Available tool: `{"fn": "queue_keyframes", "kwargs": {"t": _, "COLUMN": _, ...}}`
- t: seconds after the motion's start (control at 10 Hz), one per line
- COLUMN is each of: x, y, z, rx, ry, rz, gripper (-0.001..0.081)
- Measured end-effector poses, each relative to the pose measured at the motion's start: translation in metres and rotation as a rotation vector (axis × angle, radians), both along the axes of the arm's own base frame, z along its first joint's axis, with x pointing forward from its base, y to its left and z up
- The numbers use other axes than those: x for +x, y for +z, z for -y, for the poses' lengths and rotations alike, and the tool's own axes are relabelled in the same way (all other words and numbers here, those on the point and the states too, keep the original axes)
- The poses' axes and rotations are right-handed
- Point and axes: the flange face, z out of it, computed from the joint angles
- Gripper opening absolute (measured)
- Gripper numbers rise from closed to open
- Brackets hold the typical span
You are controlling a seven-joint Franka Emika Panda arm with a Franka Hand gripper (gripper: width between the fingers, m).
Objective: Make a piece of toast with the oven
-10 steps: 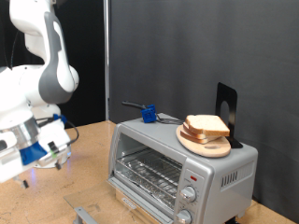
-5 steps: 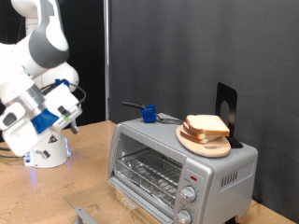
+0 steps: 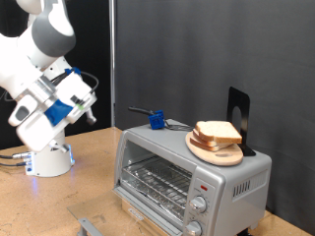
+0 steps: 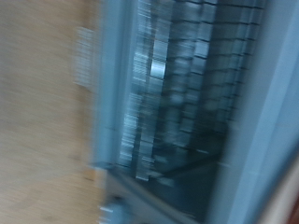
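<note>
Your pincer hangs raised above the worktop; it is wide open. Well off to its side, toward the exterior view's right, sits the toaster oven. A stack of bread slices lies on the round wooden plate atop it. The wrist view is blurred, showing the oven's wire rack.

Wooden desk and what stands on it
The oven sits at the right; the arm's white base stands at the left, farther back
</note>
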Motion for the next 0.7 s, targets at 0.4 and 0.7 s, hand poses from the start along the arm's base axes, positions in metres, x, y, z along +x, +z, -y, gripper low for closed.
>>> {"fn": "queue_keyframes", "kwargs": {"t": 0.4, "x": 0.004, "y": 0.048, "z": -0.049, "rx": -0.085, "ry": 0.209, "rz": 0.34, "gripper": 0.0808}}
{"fn": "queue_keyframes", "kwargs": {"t": 0.7, "x": -0.001, "y": 0.079, "z": -0.089, "rx": -0.186, "ry": 0.354, "rz": 0.461, "gripper": 0.0808}}
